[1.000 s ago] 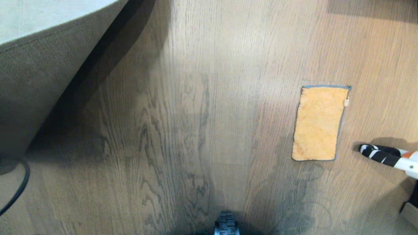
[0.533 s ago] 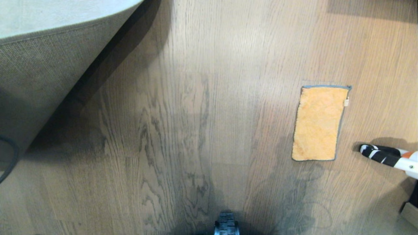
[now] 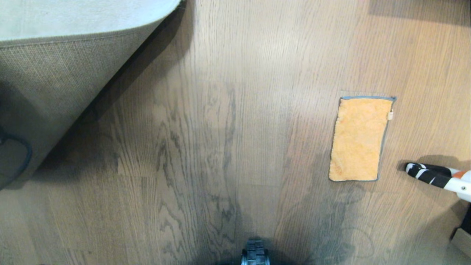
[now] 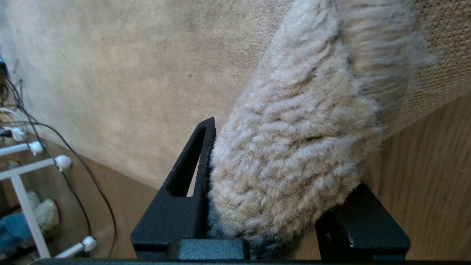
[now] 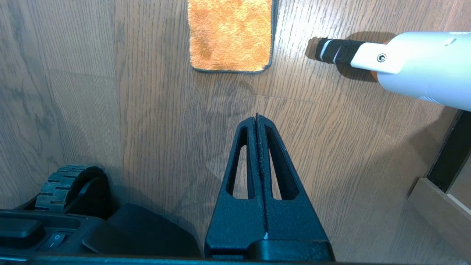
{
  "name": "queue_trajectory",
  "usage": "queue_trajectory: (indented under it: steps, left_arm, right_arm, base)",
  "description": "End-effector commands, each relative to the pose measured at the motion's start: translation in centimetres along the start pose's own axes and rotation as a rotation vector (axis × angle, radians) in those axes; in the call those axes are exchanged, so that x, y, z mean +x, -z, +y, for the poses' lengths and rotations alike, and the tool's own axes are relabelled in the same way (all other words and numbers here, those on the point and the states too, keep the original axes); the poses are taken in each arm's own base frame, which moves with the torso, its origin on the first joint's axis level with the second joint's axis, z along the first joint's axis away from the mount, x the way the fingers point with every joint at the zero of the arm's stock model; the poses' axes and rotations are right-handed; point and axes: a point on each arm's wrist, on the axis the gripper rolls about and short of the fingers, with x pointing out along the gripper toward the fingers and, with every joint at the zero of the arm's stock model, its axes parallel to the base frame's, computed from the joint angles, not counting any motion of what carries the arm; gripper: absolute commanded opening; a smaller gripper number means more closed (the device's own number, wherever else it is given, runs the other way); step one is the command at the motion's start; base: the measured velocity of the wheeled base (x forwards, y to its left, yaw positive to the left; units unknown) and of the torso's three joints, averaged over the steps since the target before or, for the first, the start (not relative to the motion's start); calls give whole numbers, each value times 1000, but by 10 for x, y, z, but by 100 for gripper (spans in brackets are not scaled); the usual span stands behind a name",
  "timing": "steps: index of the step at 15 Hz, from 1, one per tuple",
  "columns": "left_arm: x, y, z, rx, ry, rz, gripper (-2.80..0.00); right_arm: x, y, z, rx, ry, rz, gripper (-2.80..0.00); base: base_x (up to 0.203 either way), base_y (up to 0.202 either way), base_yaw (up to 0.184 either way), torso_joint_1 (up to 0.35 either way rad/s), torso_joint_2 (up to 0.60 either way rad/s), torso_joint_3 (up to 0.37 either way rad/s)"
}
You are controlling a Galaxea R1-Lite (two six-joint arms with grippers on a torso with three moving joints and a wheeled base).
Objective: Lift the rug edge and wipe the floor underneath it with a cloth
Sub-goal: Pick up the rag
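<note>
Rug edge (image 4: 294,147) clamped in the left gripper (image 4: 272,221) and folded back, backing up, to bare the floor (image 3: 228,147) for wiping; orange cloth (image 3: 358,140) flat on the planks near the empty, clenched right gripper (image 5: 257,121), beside a handheld vacuum (image 5: 404,59).

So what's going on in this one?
The left gripper has its jaws clamped on the rug edge and holds it folded up off the floor, so the tan woven backing faces the head camera. The orange cloth lies flat and untouched on the bare planks to the robot's right, beside a white handheld tool. The right gripper hangs over the floor near the cloth, jaws shut and empty. No wiping is under way yet.
</note>
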Motion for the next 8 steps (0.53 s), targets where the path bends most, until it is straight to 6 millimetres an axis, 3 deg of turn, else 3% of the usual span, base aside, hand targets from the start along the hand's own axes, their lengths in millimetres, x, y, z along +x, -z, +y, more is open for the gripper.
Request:
queue_trajectory:
  steps: [1, 6, 8]
  left_arm:
    - [13, -3, 0, 30, -20, 0, -280]
    - [24, -26, 11, 34, -87, -69, -280]
    - [23, -26, 13, 34, -95, -72, -280]
  right_arm:
    - [0, 0, 0, -1, 0, -1, -280]
    - [0, 0, 0, -1, -1, -1, -280]
    - [0, 0, 0, -1, -1, -1, -280]
  base:
    - [0, 0, 0, 0, 0, 0]
    - [0, 0, 0, 0, 0, 0]
    - [0, 0, 0, 0, 0, 0]
